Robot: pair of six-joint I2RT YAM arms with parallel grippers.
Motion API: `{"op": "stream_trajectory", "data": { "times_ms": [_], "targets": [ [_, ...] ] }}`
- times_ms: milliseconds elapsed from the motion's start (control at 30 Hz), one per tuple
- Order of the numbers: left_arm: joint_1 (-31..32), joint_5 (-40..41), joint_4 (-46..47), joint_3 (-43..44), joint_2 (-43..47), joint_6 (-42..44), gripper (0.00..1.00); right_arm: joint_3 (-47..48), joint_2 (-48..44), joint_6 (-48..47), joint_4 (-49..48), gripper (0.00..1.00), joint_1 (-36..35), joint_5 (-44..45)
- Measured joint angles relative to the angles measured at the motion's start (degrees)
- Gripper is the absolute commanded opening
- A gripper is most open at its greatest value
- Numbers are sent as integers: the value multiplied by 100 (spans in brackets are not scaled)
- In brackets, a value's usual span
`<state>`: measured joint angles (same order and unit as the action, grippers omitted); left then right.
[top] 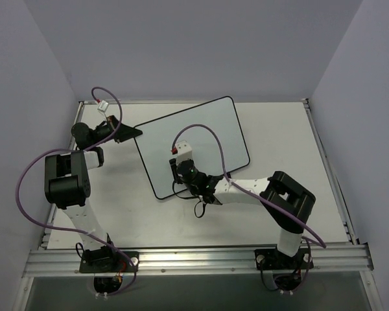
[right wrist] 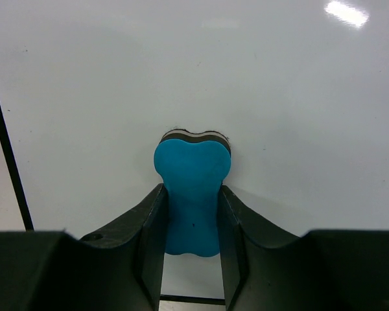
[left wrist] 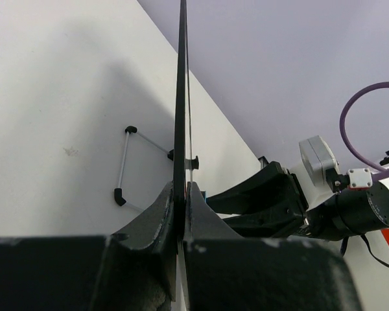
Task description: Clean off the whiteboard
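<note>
The large white rectangular whiteboard (top: 204,129) with its thin black frame sat skewed in the middle of the desk (top: 298,168). The left end effector (top: 136,133) was clenched on the board's left corner, pinching the frame edge-on. The right end effector (right wrist: 192,197) gripped a small blue eraser block (right wrist: 192,175), its dark base pressed against the near part of the board. No marks showed around it. The board looked light, stiff and slick, likely to skid under rubbing, so the frame edge seemed the soundest place to hold it. Heavy pressure might flex the thin panel.
</note>
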<state>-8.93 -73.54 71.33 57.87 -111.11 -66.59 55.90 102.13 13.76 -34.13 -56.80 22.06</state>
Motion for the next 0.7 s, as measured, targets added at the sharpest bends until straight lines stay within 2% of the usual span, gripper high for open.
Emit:
{"op": "stream_trajectory", "data": {
  "times_ms": [267, 533, 700],
  "targets": [
    [11, 66, -20, 0, 0, 0, 2, 101, -26, -13, 184, 0, 181, -262],
    [11, 72, -37, 0, 0, -2, 2, 382, -129, -181, 238, 0, 944, -356],
    [15, 68, -42, 0, 0, -2, 2, 417, -162, -181, 267, 0, 1139, -343]
  ]
}}
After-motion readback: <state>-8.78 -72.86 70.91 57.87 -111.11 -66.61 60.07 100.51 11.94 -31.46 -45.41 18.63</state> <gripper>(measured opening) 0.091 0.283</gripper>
